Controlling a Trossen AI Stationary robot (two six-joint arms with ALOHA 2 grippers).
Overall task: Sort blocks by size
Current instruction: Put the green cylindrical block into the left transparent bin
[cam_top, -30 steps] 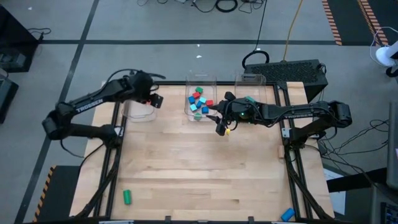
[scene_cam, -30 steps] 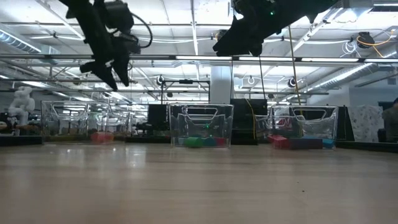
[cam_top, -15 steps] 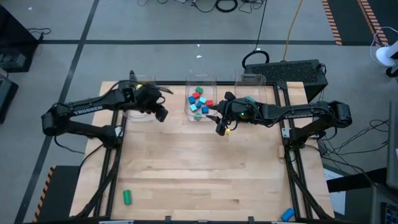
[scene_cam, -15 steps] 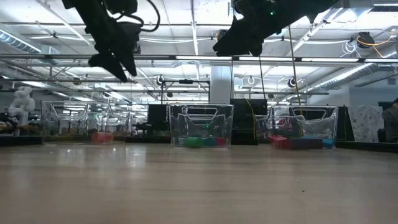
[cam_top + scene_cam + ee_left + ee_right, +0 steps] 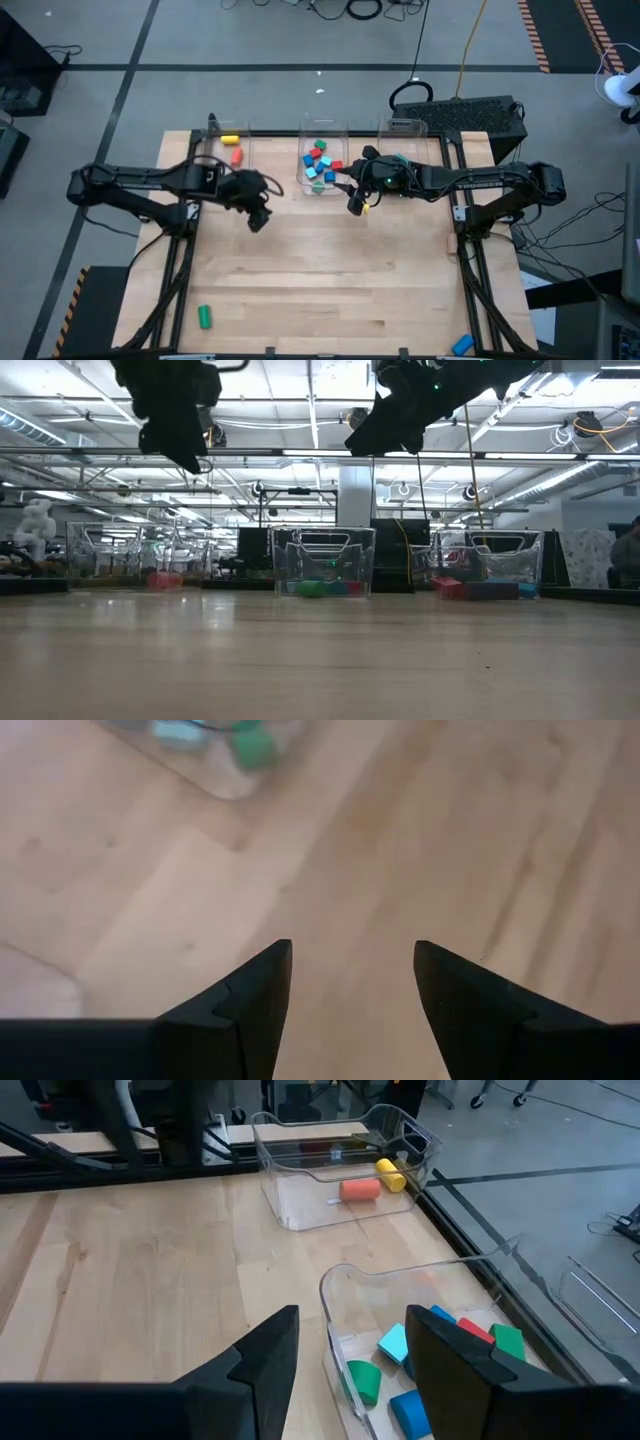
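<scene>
Your left gripper (image 5: 257,221) has swung away from the clear plastic left bin (image 5: 212,140), which now shows a short red cylinder (image 5: 236,156) and a yellow one (image 5: 229,138) inside, so that drop looks done. Its fingers stand apart, empty, over the bare wooden table (image 5: 320,270). The green cylinder (image 5: 204,317) lies well off toward the near edge. Your right gripper (image 5: 356,203) hovers beside the middle bin (image 5: 323,128), half open; held block, cannot tell.

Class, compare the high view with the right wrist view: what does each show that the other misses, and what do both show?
High view only: a green block and a blue block near the table's front edge, and the left claw over bare wood.

Right wrist view only: the right claw open and empty.

Both: the left bin holding a red cylinder and a yellow one; the middle bin of mixed blocks.
</scene>
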